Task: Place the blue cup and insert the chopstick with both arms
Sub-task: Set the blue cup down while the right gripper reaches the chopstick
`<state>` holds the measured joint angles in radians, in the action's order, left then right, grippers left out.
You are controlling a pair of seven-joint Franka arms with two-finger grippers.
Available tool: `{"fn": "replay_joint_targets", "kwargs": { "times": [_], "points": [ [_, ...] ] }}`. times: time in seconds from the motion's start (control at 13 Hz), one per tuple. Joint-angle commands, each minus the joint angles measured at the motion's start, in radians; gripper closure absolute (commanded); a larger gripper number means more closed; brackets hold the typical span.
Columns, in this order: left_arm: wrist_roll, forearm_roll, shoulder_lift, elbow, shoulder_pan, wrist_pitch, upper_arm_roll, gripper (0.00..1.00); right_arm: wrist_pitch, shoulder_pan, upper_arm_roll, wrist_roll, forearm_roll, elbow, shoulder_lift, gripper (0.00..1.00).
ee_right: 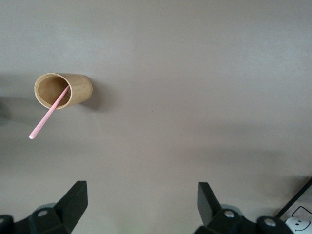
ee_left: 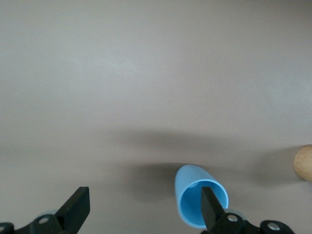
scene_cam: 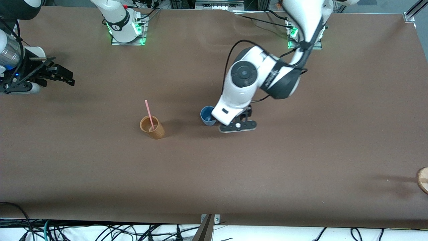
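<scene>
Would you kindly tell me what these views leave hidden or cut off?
- Front view: the left arm covers part of the small blue-grey cup and most of the left gripper.
- Front view: a round wooden object is cut by the frame edge.
- Left wrist view: a finger hides part of the cup's rim; whether it touches is unclear.
- Front view: the right gripper shows side-on, its gap unreadable there.

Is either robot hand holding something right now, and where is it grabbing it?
Nothing is held. The left gripper is open beside the blue cup, one jaw at its rim. The right gripper is open, waiting.
</scene>
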<state>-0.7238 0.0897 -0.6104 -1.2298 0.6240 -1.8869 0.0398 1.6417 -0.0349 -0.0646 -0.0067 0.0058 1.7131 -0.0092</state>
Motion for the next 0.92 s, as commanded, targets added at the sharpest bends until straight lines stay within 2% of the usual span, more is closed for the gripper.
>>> {"fn": "replay_joint_targets", "kwargs": {
  "times": [0.0,0.23,0.46,0.62,0.77,0.85],
  "points": [
    [0.056,0.027,0.098,-0.022,-0.064,0.084,-0.004,0.0,-0.016,-0.005,-0.004,-0.007,0.013,-0.023,0.008,0.0],
    [0.182,0.024,0.173,-0.023,-0.15,0.19,-0.004,0.0,-0.016,0.015,-0.012,-0.009,0.017,-0.021,0.024,0.0],
    [0.34,0.015,0.251,-0.039,-0.251,0.313,-0.004,0.0,-0.04,0.024,-0.018,0.0,0.025,-0.01,0.103,0.0],
    [0.447,0.013,0.294,-0.042,-0.334,0.383,-0.006,0.0,-0.011,0.091,-0.018,0.034,0.046,-0.017,0.152,0.0],
    [0.558,0.012,0.333,-0.051,-0.418,0.426,-0.008,0.0,0.0,0.144,-0.02,0.162,0.048,-0.017,0.205,0.0],
    [0.605,0.01,0.354,-0.056,-0.463,0.44,-0.033,0.0,0.013,0.174,-0.02,0.192,0.048,-0.017,0.222,0.0]
  ]
}}
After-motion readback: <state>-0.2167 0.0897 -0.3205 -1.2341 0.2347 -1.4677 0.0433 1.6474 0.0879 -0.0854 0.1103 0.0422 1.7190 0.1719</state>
